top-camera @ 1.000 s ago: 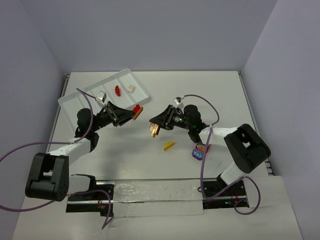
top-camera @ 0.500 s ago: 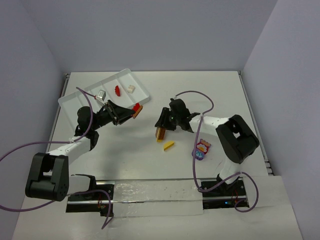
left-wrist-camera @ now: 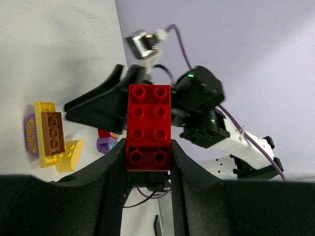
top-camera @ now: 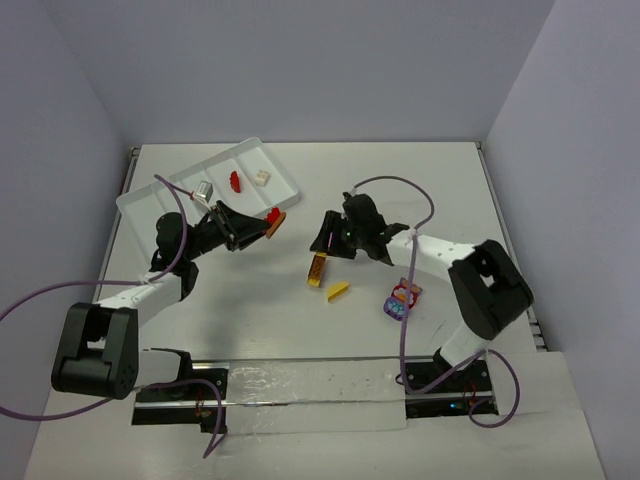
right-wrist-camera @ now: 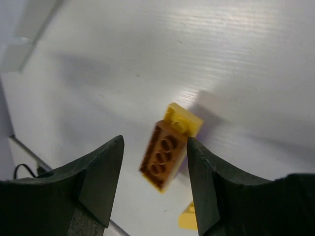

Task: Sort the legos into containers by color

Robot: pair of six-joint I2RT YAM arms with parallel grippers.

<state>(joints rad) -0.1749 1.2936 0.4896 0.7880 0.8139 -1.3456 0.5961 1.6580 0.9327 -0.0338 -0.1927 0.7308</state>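
My left gripper [top-camera: 266, 226] is shut on a red brick [top-camera: 272, 214] and holds it in the air just right of the white tray [top-camera: 150, 205]. In the left wrist view the red brick [left-wrist-camera: 149, 125] is clamped between both fingers. My right gripper [top-camera: 322, 246] is open above a brown brick stacked on a yellow plate [top-camera: 317, 270] on the table. In the right wrist view this cluster [right-wrist-camera: 169, 151] lies between and below the spread fingers, touching neither. The tray holds a red brick [top-camera: 235, 181] and a white brick [top-camera: 262, 177] in separate compartments.
A yellow wedge brick [top-camera: 338, 290] lies just right of the brown and yellow cluster. A purple and pink cluster [top-camera: 400, 298] lies just left of the right arm's elbow. The right arm's cable loops over the table's right half.
My right gripper has opened and let go of the brown and yellow cluster, which now lies on the table. The right arm has drawn back a little. The left gripper has barely moved.
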